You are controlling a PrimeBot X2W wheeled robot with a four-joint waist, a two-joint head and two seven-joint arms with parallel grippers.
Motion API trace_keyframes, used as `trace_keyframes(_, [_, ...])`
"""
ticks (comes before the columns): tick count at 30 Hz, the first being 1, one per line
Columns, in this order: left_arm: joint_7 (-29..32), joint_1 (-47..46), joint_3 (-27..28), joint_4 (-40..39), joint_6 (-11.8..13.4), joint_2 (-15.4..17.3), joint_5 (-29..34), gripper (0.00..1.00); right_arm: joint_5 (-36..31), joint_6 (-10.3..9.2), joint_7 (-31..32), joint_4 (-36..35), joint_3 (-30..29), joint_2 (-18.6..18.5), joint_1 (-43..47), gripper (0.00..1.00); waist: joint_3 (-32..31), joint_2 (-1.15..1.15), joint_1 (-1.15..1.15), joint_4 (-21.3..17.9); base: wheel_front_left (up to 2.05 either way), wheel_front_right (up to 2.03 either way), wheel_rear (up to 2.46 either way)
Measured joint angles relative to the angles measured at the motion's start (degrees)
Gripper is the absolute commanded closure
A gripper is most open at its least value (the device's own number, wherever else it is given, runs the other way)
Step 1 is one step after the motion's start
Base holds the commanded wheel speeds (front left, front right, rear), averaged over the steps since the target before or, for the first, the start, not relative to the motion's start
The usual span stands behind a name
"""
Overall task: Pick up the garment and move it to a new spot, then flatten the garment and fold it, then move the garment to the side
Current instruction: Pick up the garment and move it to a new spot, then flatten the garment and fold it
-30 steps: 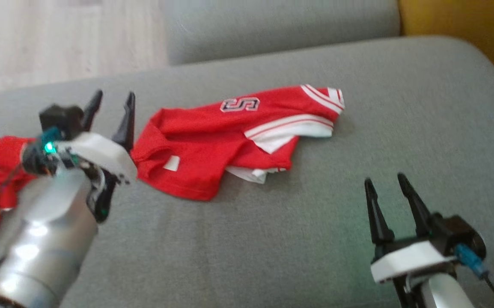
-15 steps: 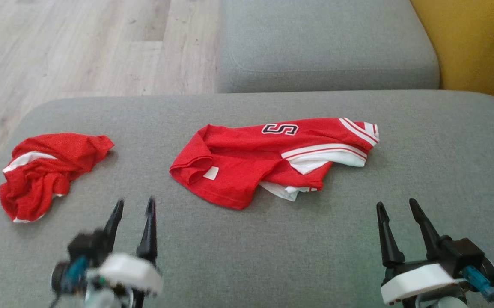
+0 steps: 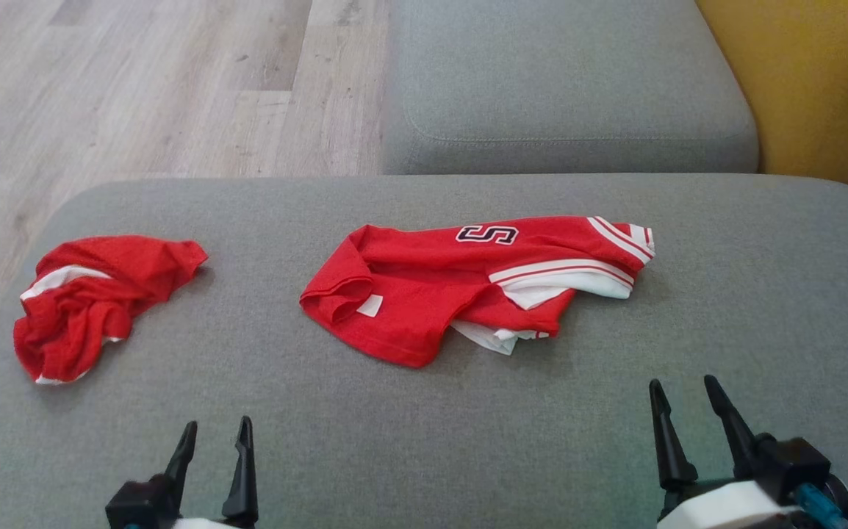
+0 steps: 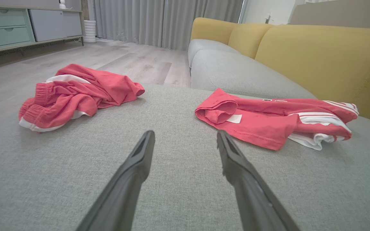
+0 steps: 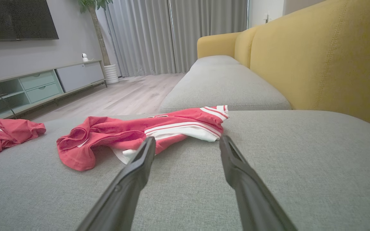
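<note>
**Red garment lying on the grey cushion, both hands released**

The garment (image 3: 461,283) is seen lying near the middle of the grey sofa cushion (image 3: 424,441). It is red with white stripes and is loosely folded over itself. A black and white letter "S" is shown near its far edge. A small white label is seen close to its left end, and some white fabric comes out from under its near right side.

A second red cloth (image 3: 93,301) is found crumpled near the left edge of the same cushion, well apart from the garment.

The left hand (image 3: 218,423) is seen at the lower left, over bare cushion. Its two dark fingers are spread and nothing is held between them. The right hand (image 3: 682,382) is seen at the lower right, also released and empty. Both hands are kept apart from the garment, on its near side.

Behind the cushion a further grey cushion (image 3: 563,88) is placed. A yellow backrest (image 3: 821,88) is seen at the right, and a wooden floor (image 3: 137,88) at the far left.
</note>
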Motion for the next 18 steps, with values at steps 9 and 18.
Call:
trace_keyframes(9, [0.0, 0.2, 0.3, 0.7, -1.7, 1.1, -0.1, 0.00, 0.3, 0.00, 0.0, 0.8, 0.2, 0.0, 0.2, 0.00, -0.5, 0.00, 0.00, -0.2, 0.00, 0.00, 0.00])
trace_keyframes(18, [0.0, 0.2, 0.2, 0.7, -1.6, 1.0, -0.1, 0.00, 0.3, 0.00, 0.0, 0.9, 0.0, 0.0, 0.2, 0.00, -0.1, 0.00, 0.01, -0.1, 0.00, 0.00, 0.00])
